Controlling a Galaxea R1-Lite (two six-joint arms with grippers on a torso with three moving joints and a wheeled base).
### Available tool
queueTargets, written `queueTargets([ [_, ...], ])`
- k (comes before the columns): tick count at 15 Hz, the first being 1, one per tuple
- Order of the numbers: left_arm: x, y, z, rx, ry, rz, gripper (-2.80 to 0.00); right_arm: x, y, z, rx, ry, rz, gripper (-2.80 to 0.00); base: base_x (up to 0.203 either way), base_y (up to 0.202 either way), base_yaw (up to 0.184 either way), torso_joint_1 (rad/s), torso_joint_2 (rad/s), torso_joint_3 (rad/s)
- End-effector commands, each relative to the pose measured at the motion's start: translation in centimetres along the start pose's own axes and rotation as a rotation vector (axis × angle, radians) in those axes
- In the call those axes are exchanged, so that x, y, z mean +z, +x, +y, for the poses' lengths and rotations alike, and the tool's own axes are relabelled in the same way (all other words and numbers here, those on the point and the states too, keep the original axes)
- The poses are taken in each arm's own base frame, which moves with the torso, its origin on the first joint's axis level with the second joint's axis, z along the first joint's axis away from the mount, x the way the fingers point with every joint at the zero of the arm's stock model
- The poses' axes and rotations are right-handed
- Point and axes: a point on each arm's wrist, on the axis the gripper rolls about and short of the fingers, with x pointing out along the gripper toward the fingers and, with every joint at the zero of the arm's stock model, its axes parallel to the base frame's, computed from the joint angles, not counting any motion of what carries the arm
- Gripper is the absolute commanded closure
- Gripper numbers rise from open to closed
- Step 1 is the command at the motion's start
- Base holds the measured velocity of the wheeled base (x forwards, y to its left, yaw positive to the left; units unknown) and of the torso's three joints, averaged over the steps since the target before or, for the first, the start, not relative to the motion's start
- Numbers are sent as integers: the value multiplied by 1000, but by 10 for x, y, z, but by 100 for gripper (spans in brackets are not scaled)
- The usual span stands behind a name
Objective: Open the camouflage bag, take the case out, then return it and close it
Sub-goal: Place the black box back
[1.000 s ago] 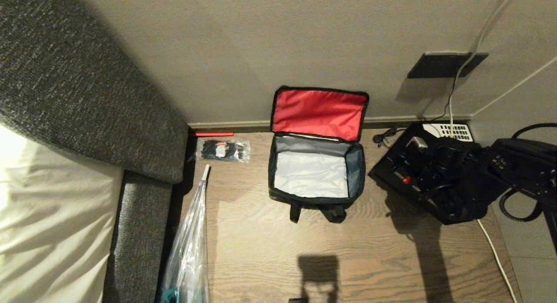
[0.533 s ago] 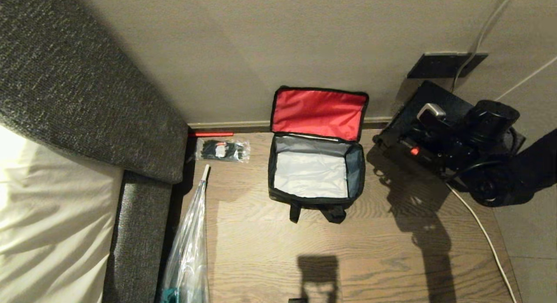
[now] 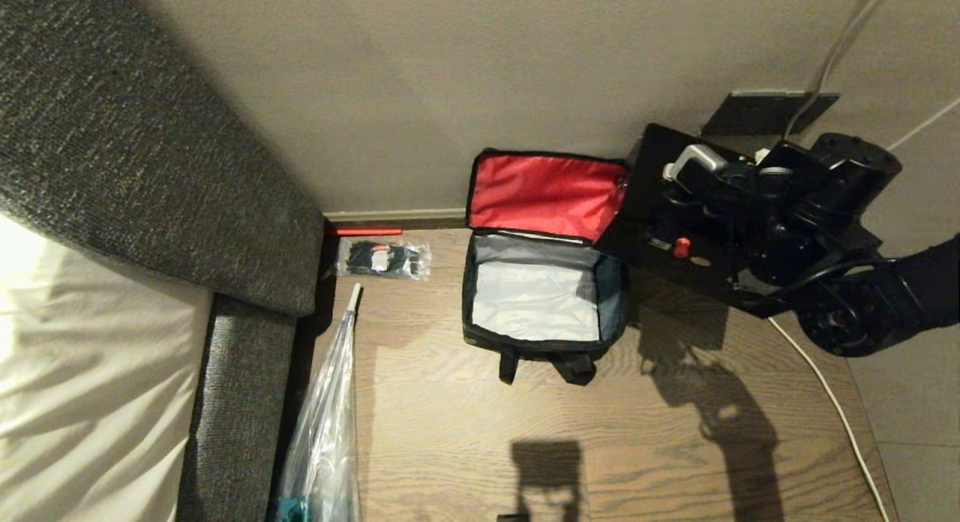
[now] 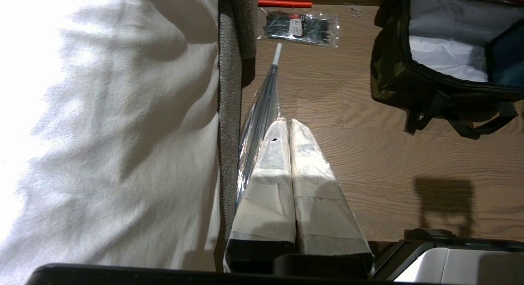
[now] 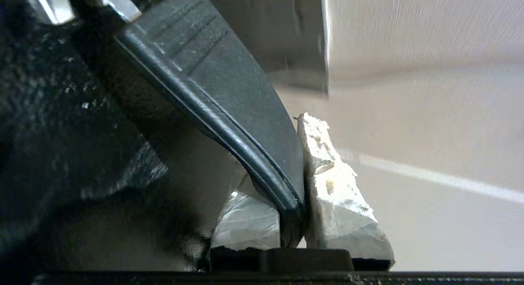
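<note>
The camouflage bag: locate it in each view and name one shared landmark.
Head view: camouflage bag at centre, open, red lid against the wall.
Left wrist view: same bag in the upper right corner.
Right wrist view: not in it.
Shared landmark: the packet of black ties.

One camouflage bag [image 3: 541, 297] sits on the floor at centre, and one black case [image 3: 667, 229] hangs at its 2 o'clock. At the bag's 9 o'clock lie one packet of cable ties [image 3: 384, 259], one red stick [image 3: 364, 231] and one clear umbrella [image 3: 324, 432]. Two white cables [image 3: 840, 409] run at 3 o'clock, with one wall plate [image 3: 765, 106] at 1 o'clock.
</note>
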Motion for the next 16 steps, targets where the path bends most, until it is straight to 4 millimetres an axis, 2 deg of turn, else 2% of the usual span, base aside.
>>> queueTargets([
  [1,0,0,0,2,0,1,0,17,-14,-1,15,18,-76,0,0,0,0,0,0,0],
  [9,0,1,0,2,0,12,0,82,-37,25,66,73,-234,0,0,0,0,0,0,0],
  [10,0,1,0,2,0,15,0,85,-39,28,72,75,-242,0,0,0,0,0,0,0],
  [12,0,1,0,2,0,19,0,97,-49,47,110,74,-276,0,0,0,0,0,0,0],
  [16,1,2,0,2,0,24,0,117,-57,63,135,100,-314,0,0,0,0,0,0,0],
])
